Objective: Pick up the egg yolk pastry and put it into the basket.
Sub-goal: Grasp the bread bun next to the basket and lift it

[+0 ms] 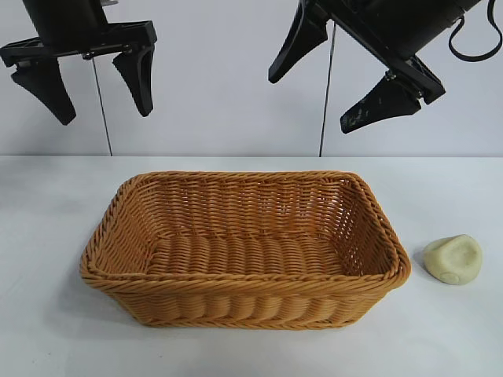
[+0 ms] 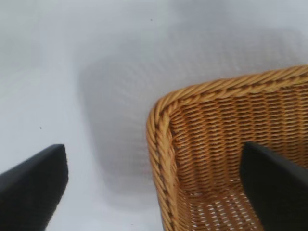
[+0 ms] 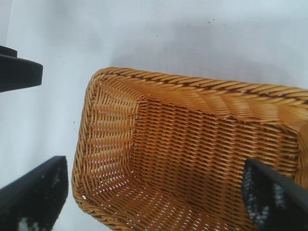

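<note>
Hanging above the white table (image 1: 47, 236), both my grippers are spread wide and hold nothing.

In the exterior view my left gripper (image 1: 93, 85) is at the upper left of the frame, with its two black fingers (image 1: 135, 75) pointing down and clearly apart. My right gripper (image 1: 334, 82) is at the upper right, tilted, its fingers also released and far from each other. The basket (image 1: 244, 284) stands in the middle of the frame on the table, golden-brown and woven, and I see nothing inside it. The egg yolk pastry (image 1: 453, 258) lies on the table at the lower right of the frame, just beside the right end of the basket but not touching it. My right wrist view looks down into the basket (image 3: 192, 144), and my left wrist view shows only one corner of it (image 2: 166, 115).
</note>
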Available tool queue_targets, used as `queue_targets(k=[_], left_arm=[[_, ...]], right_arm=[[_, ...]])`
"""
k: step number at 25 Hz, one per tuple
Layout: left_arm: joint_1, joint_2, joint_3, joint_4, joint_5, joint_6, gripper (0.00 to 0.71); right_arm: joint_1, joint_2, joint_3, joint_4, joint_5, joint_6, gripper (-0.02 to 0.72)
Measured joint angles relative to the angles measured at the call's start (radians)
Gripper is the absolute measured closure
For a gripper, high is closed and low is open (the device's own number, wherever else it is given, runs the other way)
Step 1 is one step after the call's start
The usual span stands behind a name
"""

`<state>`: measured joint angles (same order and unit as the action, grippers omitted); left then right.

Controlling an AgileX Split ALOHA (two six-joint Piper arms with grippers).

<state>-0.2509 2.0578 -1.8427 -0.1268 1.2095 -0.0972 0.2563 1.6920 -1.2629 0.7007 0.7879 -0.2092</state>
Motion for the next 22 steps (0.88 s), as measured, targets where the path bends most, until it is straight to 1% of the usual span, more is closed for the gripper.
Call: queue_targets(k=[7,9,14,16,18,20,22], left_arm=[[0.164,0.0,0.0,0.076,0.001,0.0,0.015],[0.192,0.0,0.0,0.078,0.002,0.0,0.015],[0.199,-0.01,0.004,0.076,0.003,0.0,0.015],[0.199,-0.043,0.035,0.076,0.002,0.002,0.015],[0.199,-0.099,0.096,0.083,0.001,0.007,0.015],[0.199,-0.184,0.184,0.096,0.001,0.008,0.015],[0.199,-0.28,0.298,0.098,0.001,0.017,0.015]], right_arm=[[0.0,0.0,0.0,0.0,0.0,0.0,0.008],[0.0,0.0,0.0,0.0,0.0,0.0,0.008],[0.0,0.0,0.0,0.0,0.0,0.0,0.008],[0.0,0.0,0.0,0.0,0.0,0.0,0.008],[0.0,0.0,0.0,0.0,0.0,0.0,0.008],[0.0,0.0,0.0,0.0,0.0,0.0,0.008],[0.0,0.0,0.0,0.0,0.0,0.0,0.008]])
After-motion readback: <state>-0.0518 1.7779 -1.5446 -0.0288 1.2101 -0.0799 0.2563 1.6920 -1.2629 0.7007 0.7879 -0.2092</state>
